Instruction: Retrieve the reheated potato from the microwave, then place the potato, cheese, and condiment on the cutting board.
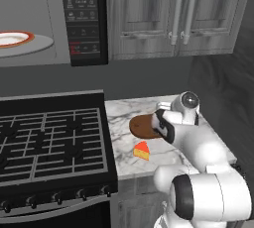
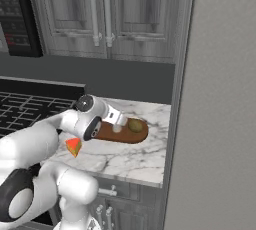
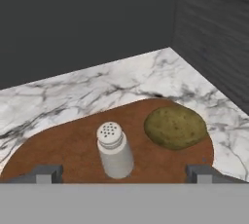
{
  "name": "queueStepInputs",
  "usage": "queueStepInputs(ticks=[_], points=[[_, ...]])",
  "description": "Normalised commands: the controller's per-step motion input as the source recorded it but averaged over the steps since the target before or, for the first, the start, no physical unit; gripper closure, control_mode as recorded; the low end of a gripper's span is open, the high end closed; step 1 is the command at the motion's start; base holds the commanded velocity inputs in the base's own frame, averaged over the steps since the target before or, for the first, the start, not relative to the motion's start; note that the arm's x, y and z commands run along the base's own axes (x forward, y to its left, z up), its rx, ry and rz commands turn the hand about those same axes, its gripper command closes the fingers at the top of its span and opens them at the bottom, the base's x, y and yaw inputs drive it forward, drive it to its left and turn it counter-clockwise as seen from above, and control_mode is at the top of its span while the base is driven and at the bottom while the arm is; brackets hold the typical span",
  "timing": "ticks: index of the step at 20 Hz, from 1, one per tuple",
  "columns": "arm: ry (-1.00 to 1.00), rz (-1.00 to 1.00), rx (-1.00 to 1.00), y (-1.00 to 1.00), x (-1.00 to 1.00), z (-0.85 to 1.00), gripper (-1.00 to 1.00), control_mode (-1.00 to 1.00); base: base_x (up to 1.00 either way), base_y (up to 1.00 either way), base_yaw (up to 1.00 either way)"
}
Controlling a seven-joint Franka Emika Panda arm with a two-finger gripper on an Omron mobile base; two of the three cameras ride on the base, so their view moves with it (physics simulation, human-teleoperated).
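Marble counter [image 3: 73,96] holds the cutting board [image 3: 68,145] with condiment [image 3: 114,150] and potato [image 3: 175,128]; tool [image 3: 124,173] spread.

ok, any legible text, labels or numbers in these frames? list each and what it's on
None can be read.
Microwave button panel: small pale and red markings on the keys, too small and blurred to read.
Condiment, potato, cutting board, cheese: no print.
Cabinet doors and stove: no lettering visible.

Matt wooden cutting board [image 3: 73,147] on veined marble counter [image 3: 97,84].
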Motion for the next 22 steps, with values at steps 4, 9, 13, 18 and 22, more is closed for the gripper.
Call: queueStepInputs(ticks=[4, 9, 13, 18, 22], points=[[0.1, 0.0, 0.0, 0.12, -0.57, 0.17, -1.0, -1.0, 0.0, 0.0, 0.0], [0.16, 0.03, 0.01, 0.25, -0.54, 0.06, -1.0, -1.0, 0.0, 0.0, 0.0], [0.18, 0.09, 0.07, 0.29, -0.46, 0.13, -1.0, -1.0, 0.0, 0.0, 0.0], [0.18, 0.25, 0.04, 0.36, -0.33, 0.11, -1.0, -1.0, 0.0, 0.0, 0.0], [0.13, 0.39, 0.02, 0.47, -0.13, 0.0, -1.0, -1.0, 0.0, 0.0, 0.0]])
